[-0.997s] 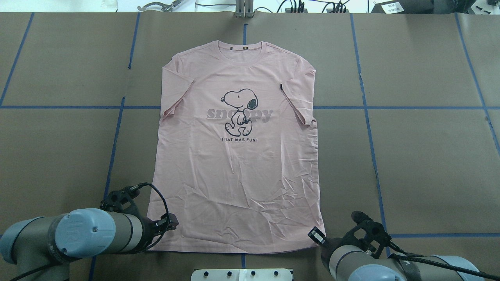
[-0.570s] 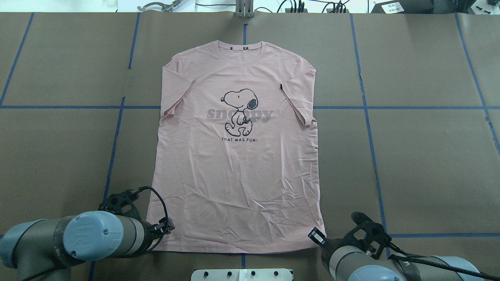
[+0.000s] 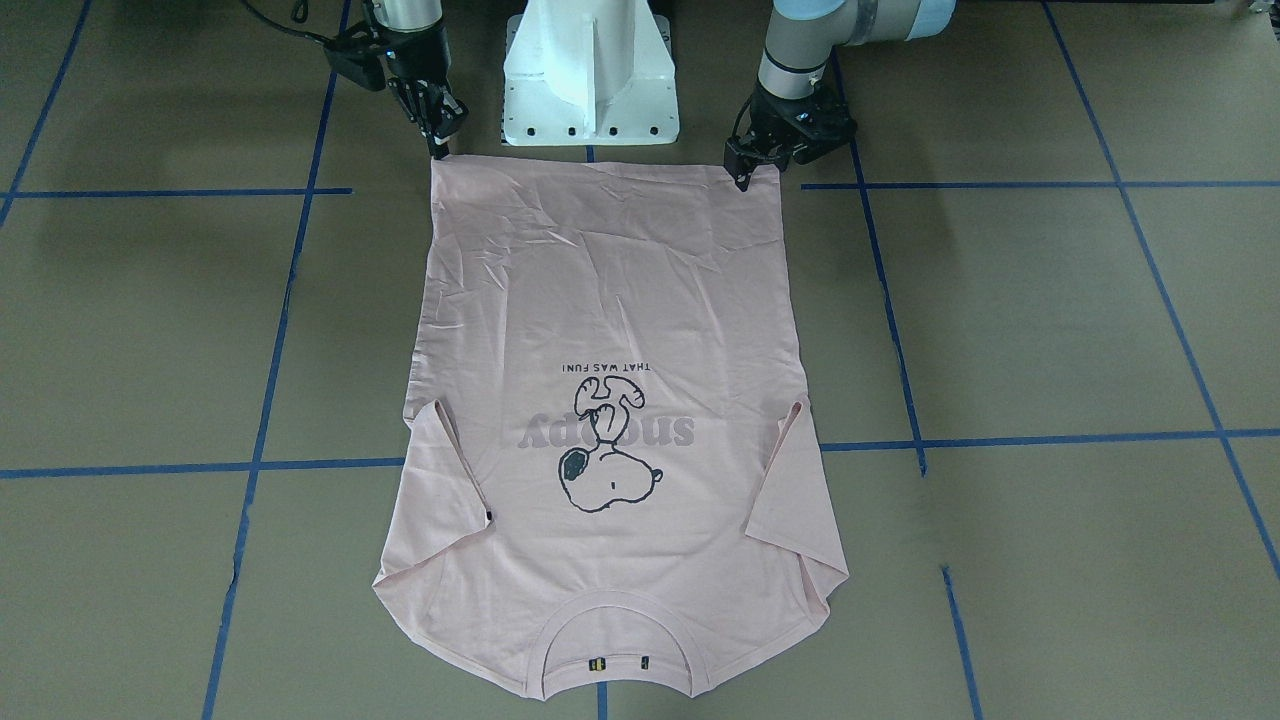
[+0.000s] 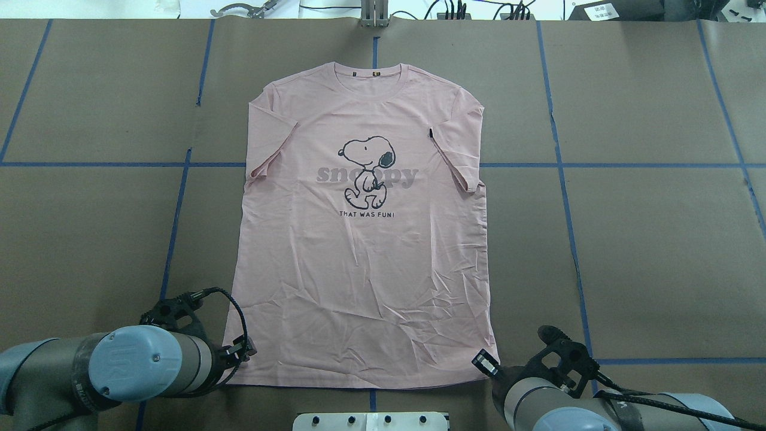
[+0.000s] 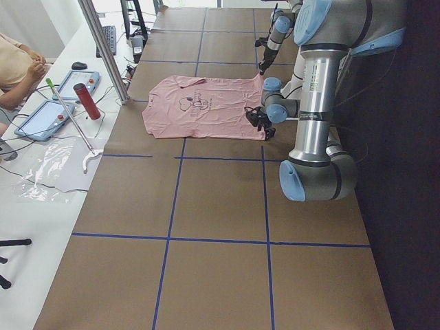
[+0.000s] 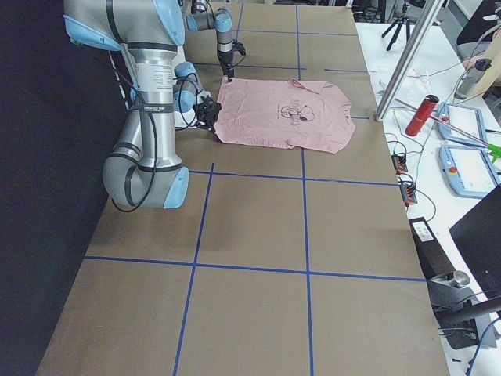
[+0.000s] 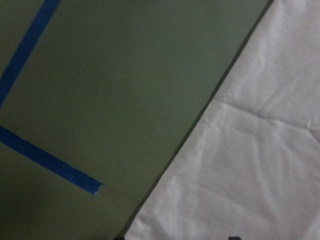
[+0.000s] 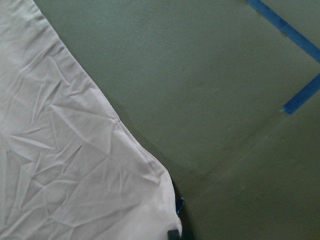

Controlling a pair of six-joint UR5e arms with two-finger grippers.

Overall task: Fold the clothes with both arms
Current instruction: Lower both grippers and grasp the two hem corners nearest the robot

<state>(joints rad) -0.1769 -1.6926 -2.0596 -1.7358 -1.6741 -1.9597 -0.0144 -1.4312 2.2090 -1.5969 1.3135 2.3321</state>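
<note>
Shows a pale pink T-shirt [image 4: 359, 269] spread flat, cartoon print facing up, in the middle of a brown worktop [image 4: 658, 239] crossed by blue tape lines [image 4: 562, 179]. Collar at the far side, hem nearest the robot, short sleeves lying close against the body, fine creases across the lower half.

Left hand [image 3: 748, 172] lowered to the hem corner on its own side, right hand [image 3: 438, 140] lowered to the opposite hem corner, each touching or just above the cloth. The left is still open, the right closed and likely pinching fabric, though only dark fingertip slivers show at the bottom edge of the wrist views.

Likely at the start of the first fold, with both hem corners about to be lifted toward the collar.

Risks from here:
- Catching only the top layer, leaving the back layer behind on the worktop.
- Missing one corner altogether, so that a one-sided lift drags the shirt askew.
- Raising the two sides unevenly, giving a slanted crease.
- Pressing too low and snagging the brown covering.
</note>
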